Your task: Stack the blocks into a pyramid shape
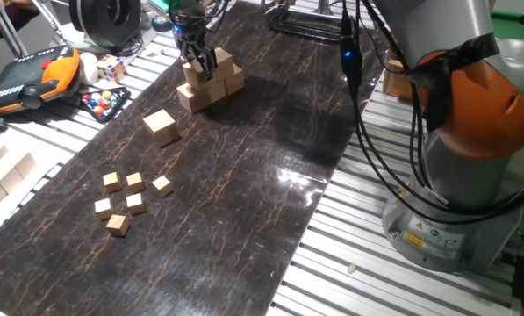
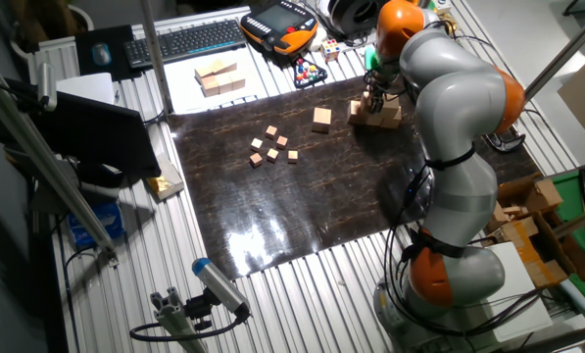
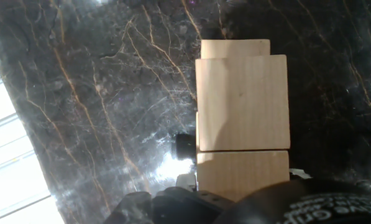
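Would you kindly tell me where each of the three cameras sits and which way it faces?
One fixed view: raised above the table's near end, looking along the dark mat toward the block stack; arm base at right, gripper on the stack.
The other fixed view: high overhead, looking down on the whole arm, the loose block.
Hand view: on the hand, facing straight down onto the stack; dark gripper body along the bottom edge.
Shared: both fixed views show stack, loose block, small cubes.
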You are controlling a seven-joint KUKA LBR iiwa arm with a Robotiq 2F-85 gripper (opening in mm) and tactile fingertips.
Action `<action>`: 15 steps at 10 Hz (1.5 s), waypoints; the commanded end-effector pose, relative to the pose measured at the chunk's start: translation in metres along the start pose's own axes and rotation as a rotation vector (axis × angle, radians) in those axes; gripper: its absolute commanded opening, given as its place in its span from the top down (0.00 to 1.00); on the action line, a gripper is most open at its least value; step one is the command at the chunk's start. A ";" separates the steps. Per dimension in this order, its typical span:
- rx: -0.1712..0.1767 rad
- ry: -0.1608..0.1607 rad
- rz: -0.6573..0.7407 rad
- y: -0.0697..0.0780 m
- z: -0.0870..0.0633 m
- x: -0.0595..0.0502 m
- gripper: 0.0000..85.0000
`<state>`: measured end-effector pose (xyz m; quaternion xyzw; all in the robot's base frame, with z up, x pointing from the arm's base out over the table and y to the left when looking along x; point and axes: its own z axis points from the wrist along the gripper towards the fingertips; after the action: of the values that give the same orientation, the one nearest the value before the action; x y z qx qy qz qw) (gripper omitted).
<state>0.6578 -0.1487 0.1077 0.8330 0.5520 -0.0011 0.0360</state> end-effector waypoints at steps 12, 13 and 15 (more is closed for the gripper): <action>-0.007 0.020 0.050 -0.024 -0.035 0.023 0.00; -0.009 0.028 0.044 -0.028 -0.037 0.025 0.00; -0.023 0.044 0.034 -0.041 -0.041 0.032 0.00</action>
<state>0.6289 -0.0982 0.1446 0.8406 0.5399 0.0277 0.0339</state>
